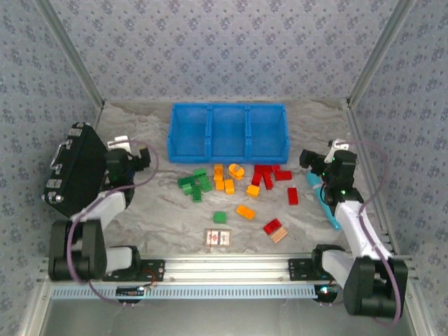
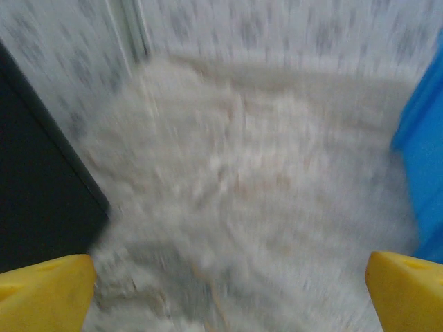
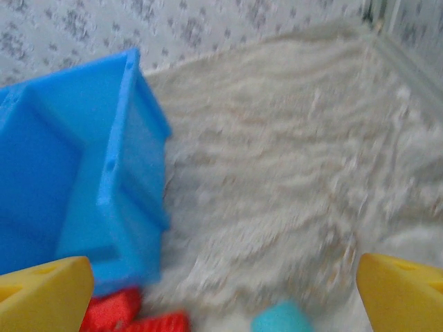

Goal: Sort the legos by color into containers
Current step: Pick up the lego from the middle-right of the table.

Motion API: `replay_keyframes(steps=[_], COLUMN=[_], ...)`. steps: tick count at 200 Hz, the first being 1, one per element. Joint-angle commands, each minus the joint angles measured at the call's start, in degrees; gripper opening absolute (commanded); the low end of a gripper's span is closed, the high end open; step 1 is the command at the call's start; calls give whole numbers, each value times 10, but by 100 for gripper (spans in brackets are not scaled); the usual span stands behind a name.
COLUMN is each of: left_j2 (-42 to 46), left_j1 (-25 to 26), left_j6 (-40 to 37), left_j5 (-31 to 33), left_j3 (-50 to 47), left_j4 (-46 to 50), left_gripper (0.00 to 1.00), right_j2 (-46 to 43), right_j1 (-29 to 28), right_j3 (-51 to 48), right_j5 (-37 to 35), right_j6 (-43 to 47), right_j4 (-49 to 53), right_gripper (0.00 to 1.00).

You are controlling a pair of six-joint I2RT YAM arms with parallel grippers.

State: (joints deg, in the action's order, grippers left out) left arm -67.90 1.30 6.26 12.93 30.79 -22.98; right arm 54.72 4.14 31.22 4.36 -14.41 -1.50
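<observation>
Both claws stood fully open and held nothing. The left gripper [image 1: 143, 155] hung at 9 o'clock of the scattered legos [image 1: 225, 185], just beside the black case [image 1: 73, 168]. The right gripper [image 1: 309, 158] hung at 3 o'clock of them, near a teal object [image 1: 329, 208]. The legos lay loose on the pale mat [image 1: 168, 217], green toward 9 o'clock, orange in the middle, red toward 3 o'clock. The blue containers [image 1: 227, 106] sat just at 12 o'clock of them.

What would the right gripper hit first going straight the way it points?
Probably the bare cloth just right of the bins; the right gripper seems to have a free line till there, though blur hides depth.
</observation>
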Motion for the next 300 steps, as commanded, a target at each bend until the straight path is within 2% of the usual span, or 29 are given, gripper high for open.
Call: replay_keyframes(steps=[1, 24, 46, 69, 84, 105, 131, 159, 223, 247, 285, 300], left_j2=[104, 177, 205, 217, 223, 232, 239, 255, 249, 244, 246, 241], left_j1=[44, 81, 104, 105, 105, 107, 117, 190, 288, 298, 299, 298], left_j6=[30, 40, 66, 102, 115, 91, 24, -48, -132, -136, -139, -140], left_j5=[52, 36, 24, -68, -103, -144, -194, -164, -128, -124, -118, -118], left_j3=[27, 71, 120, 146, 167, 181, 179, 169, 131, 125, 111, 110], left_j4=[108, 185, 272, 323, 369, 403, 417, 422, 403, 402, 388, 387], left_gripper=[100, 100, 100, 100, 100, 100, 100, 100, 100, 100, 100, 100], right_j2=[-70, -131, -145, -137, -126, -110, -80, -27, 106, 140, 203, 220], right_j1=[-11, -37, -66, -106, -123, -135, -139, -156, -187, -189, -193, -196], right_j3=[-16, -38, -58, -70, -66, -66, -84, -83, -19, -3, 33, 41], right_j5=[56, 80, 98, 78, 52, 20, -5, -30, -83, -89, -100, -99], right_j6=[-87, -129, -168, -189, -193, -193, -208, -211, -210, -206, -189, -185], right_j4=[187, 245, 268, 285, 305, 317, 287, 252, 237, 229, 236, 233], right_gripper=[99, 97, 95, 94, 93, 92, 89, 86, 80, 77, 63, 61])
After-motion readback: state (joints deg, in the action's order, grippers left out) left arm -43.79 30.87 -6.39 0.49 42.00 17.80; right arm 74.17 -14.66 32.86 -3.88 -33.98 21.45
